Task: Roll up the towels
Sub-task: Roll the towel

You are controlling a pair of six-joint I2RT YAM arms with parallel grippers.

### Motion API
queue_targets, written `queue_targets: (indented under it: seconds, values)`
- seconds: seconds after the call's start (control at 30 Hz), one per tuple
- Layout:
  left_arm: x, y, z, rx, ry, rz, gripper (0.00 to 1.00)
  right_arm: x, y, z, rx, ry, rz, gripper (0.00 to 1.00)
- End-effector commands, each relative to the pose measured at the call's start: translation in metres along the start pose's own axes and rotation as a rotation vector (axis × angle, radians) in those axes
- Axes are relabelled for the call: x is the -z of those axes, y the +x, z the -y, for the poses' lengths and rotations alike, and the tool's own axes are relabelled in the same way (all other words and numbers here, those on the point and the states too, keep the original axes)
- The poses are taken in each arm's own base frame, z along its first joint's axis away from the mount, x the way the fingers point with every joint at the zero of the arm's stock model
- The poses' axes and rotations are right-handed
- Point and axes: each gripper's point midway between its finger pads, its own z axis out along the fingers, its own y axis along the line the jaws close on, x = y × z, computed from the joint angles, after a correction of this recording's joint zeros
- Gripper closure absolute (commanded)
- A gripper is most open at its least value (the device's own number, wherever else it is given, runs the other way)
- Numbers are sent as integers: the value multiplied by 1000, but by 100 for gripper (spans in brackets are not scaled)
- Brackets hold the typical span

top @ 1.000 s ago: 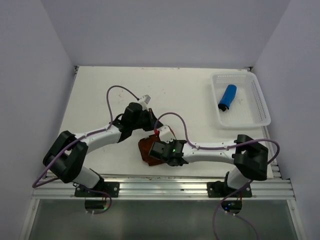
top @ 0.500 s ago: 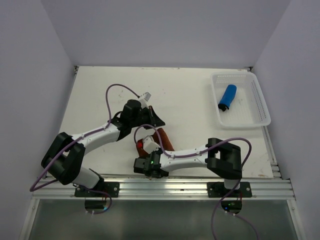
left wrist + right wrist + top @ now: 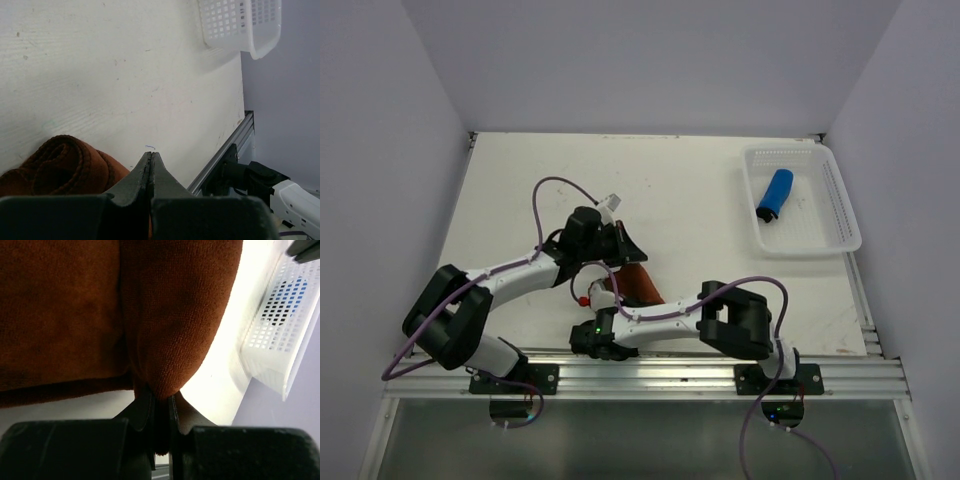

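Now, R gripper (image 3: 159, 405) pinching rust towel (image 3: 100, 310), L gripper (image 3: 151, 167) closed, empty

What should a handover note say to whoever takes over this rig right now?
Left gripper: shut, empty, beside the rust-brown towel.
Right gripper: shut on a fold of the rust-brown towel, near the table's front edge.
Blue towel: rolled, lying in the white basket.
Done: blue towel.
Left: the rust-brown towel looks partly rolled; finish it, then probably basket it.
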Motion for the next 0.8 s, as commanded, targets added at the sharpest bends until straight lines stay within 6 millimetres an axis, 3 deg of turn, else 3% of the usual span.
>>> queue_targets:
  seconds: [0.0,0.3,0.63,0.77]
  values:
    - [3,8,-2,3,14,0,100,11,-15,7,24,9,26,100]
    - [4,16,-20,-8,-37,5,100,13,-18,-12,109,-29,-27,100]
    - [3,39,-52,9,-98,-14,100,10,-12,-28,138,-63,-74,98]
    - [3,41,-62,-10,-121,5,100,11,-14,-35,131,-85,-77,91]
